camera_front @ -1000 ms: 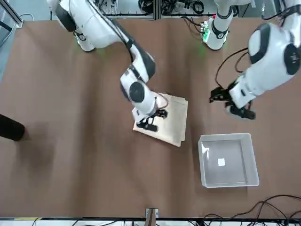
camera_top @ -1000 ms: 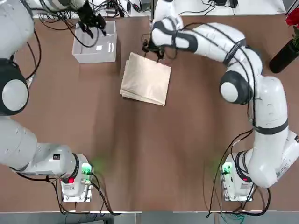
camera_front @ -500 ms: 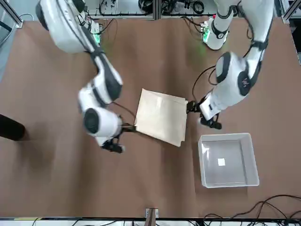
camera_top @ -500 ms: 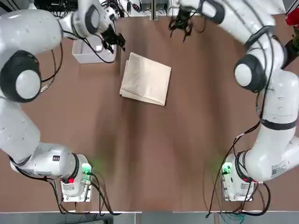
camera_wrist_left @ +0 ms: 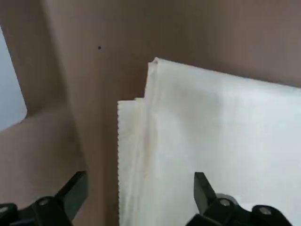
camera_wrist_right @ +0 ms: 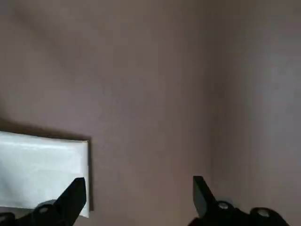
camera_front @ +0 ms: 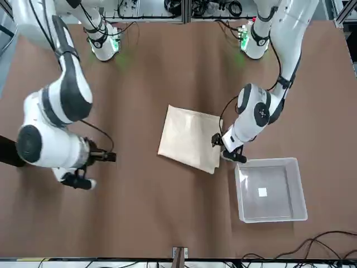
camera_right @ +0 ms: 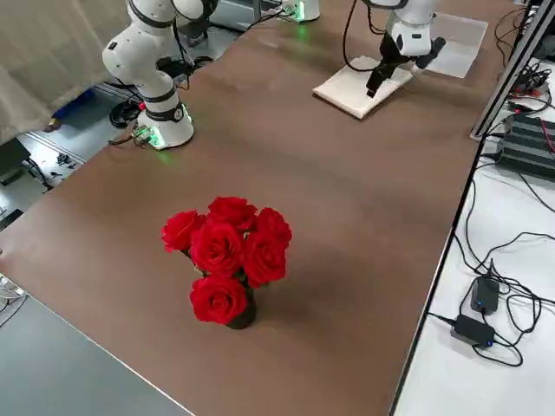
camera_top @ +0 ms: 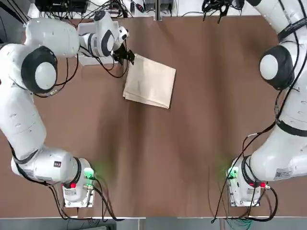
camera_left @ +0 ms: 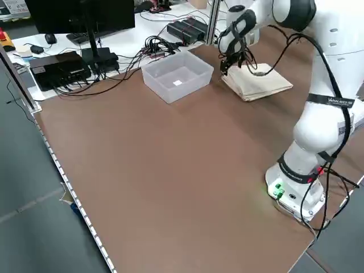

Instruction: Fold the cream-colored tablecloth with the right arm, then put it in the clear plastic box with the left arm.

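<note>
The cream-colored tablecloth (camera_top: 149, 81) lies folded into a layered rectangle at the table's far middle; it also shows in the front view (camera_front: 188, 137). My left gripper (camera_top: 126, 55) hangs open at the tablecloth's far-left corner, on the side toward the clear plastic box (camera_front: 271, 190). In the left wrist view that corner of the tablecloth (camera_wrist_left: 211, 136) lies between the spread fingers (camera_wrist_left: 70, 193), and nothing is gripped. The box (camera_left: 177, 74) stands empty with a small white label on its floor. My right gripper (camera_top: 216, 5) is open and raised over the table's far edge, well clear of the tablecloth.
A dark vase of red roses (camera_right: 227, 256) stands at the far right of the table. Cables and electronics (camera_left: 68, 62) lie on the white bench beyond the far edge. Bare brown tabletop (camera_top: 158, 158) stretches between the tablecloth and the arms' bases.
The right gripper left the tablecloth's far edge and swung up and away to the table's far right. The left gripper moved from beside the box to the tablecloth's far-left corner.
</note>
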